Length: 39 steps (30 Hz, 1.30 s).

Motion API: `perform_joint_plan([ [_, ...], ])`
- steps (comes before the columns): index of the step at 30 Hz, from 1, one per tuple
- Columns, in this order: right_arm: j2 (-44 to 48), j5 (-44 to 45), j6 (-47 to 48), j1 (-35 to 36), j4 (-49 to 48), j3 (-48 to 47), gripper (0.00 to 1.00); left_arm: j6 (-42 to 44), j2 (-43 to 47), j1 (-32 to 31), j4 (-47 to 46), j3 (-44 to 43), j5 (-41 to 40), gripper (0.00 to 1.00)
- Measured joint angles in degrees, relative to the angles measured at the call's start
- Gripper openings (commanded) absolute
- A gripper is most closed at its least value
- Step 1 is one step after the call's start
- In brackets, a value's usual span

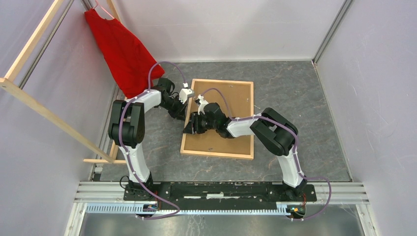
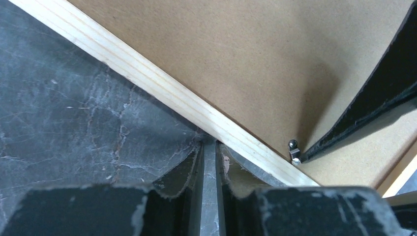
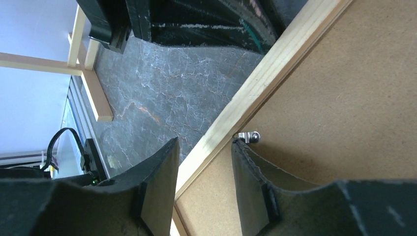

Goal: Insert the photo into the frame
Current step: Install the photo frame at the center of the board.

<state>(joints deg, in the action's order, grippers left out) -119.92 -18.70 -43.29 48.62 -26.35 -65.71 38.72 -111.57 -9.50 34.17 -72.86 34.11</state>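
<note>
The frame [image 1: 219, 154], seemingly light and stiff, lies back-up mid-table with its brown backing board [image 1: 236, 103] in place and no photo in sight; the right gripper [image 3: 201, 142] stands part-open astride its 9 o'clock rail, probably the best hold, while the left gripper [image 2: 210, 145], pinched together and empty, sits at 10 o'clock.

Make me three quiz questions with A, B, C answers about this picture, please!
1. Where is the red cloth? A front right; B hanging at the back left; C in the middle.
2. What colour is the board inside the frame? A blue; B brown; C white.
3. How is the frame? A standing up; B lifted in the air; C lying on the table.
Answers: 1 B, it hangs by the wooden rack; 2 B, plain brown shows; 3 C, it lies flat on the grey top.
</note>
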Motion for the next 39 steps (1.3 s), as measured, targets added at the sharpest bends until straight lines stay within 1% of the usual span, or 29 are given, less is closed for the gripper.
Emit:
perform_joint_plan([
  [4,2.3,-0.2,0.0,-0.7,-2.6,3.0,0.53,0.5,0.0,0.1,3.5,-1.0,0.3,0.23],
  [6,4.2,-0.2,0.0,-1.2,-3.2,5.0,0.54,0.8,0.0,0.2,4.9,-1.4,0.7,0.27],
  [10,7.4,0.3,0.0,-2.0,-5.2,9.0,0.54,1.4,0.5,0.6,7.0,-1.4,2.3,0.39],
  [13,7.5,0.7,-0.3,-2.2,-6.0,10.6,0.54,1.4,0.6,0.6,7.9,-1.4,4.3,0.41],
  [18,6.3,0.8,-0.5,-2.2,-6.6,11.0,0.54,1.4,0.6,0.4,8.9,-1.4,6.5,0.39],
  [20,5.7,0.7,-0.7,-2.1,-7.3,11.0,0.53,1.4,0.6,0.4,9.0,-1.4,6.8,0.36],
  [24,5.3,0.7,-1.1,-1.8,-7.7,10.6,0.53,1.4,0.5,0.4,9.0,-1.4,6.9,0.28],
  [26,4.6,0.7,-1.5,-1.4,-8.1,10.0,0.52,1.5,0.1,0.4,9.0,-1.5,6.7,0.26],
  [39,2.2,1.8,-2.0,-0.2,-7.8,6.8,0.51,1.4,-0.4,0.7,9.2,-1.8,7.0,0.24],
])
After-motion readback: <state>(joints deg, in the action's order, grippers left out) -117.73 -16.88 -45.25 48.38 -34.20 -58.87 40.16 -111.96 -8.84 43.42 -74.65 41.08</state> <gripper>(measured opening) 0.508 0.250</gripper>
